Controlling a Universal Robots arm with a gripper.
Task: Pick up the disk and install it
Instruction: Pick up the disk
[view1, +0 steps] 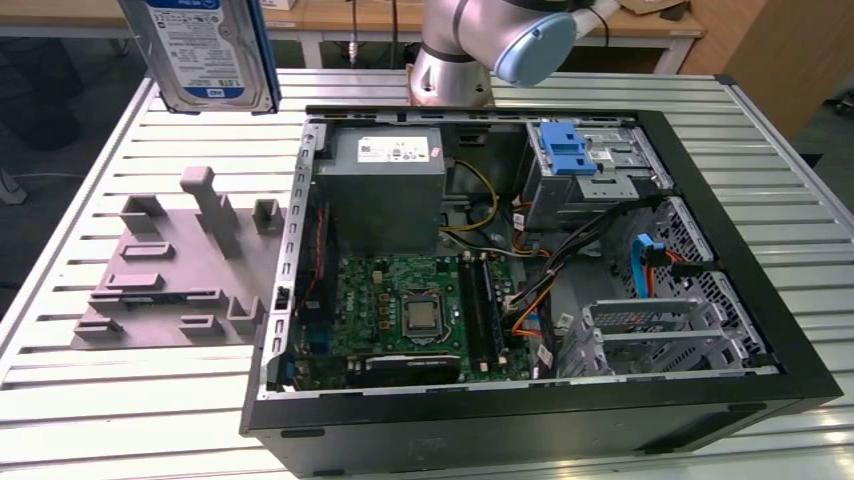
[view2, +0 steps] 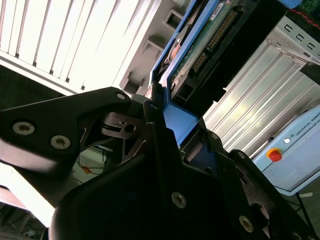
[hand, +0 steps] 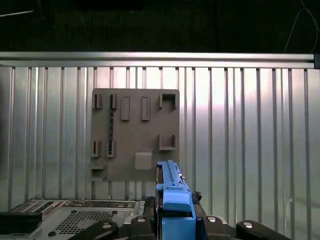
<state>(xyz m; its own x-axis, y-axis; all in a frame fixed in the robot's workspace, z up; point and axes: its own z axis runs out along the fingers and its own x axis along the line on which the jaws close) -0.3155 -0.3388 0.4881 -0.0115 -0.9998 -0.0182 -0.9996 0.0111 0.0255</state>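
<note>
The black tool (hand: 174, 216) pinches the flat silver, blue-framed disk (view1: 207, 50), upper left in the exterior view, above the ribbed aluminium surface (view1: 107, 405).

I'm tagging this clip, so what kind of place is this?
Likely a robotics lab workbench: an open computer case on a slatted metal table, and a robot arm holding the disk aloft.

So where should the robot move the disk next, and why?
Probably swing the disk across to the exterior view's right, toward the open computer case. The gripper holds it high above the grey plate, outside the case.
</note>
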